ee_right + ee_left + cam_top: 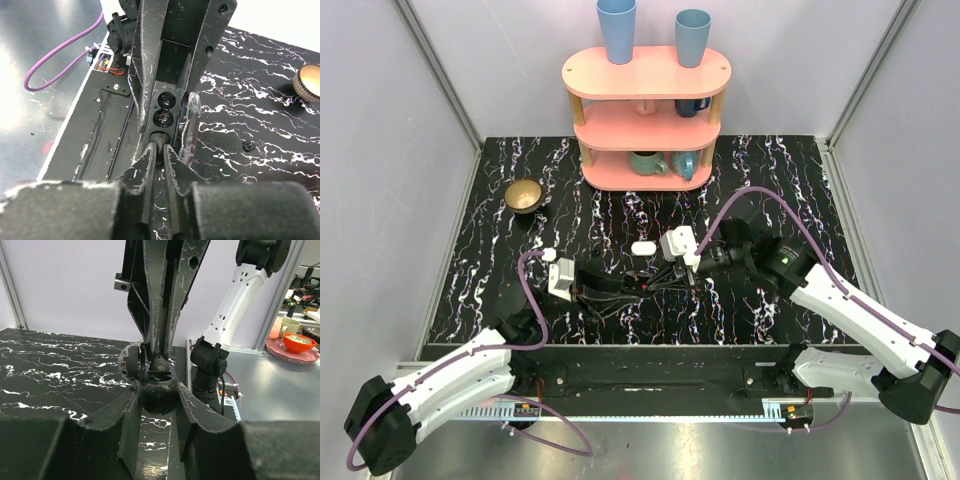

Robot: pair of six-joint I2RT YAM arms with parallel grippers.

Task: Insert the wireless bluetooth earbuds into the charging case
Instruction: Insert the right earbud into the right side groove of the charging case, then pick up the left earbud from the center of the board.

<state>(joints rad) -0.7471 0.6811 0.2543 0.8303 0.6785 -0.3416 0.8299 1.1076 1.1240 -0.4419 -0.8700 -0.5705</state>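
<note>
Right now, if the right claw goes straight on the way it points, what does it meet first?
The open black charging case, held in the left claw. It lies directly ahead of the right claw, seemingly almost touching its tips; depth is unclear.

pink shelf (646, 72) | 2 blue cups (617, 28) on top | brown bowl (524, 195) L

Top view: high behind the bases, looking down, whole table (770, 180). Left wrist: low, close, facing the right arm (235, 295). Right wrist: close, tilted down, facing left. Wrist views share the dark object (157, 390).
</note>
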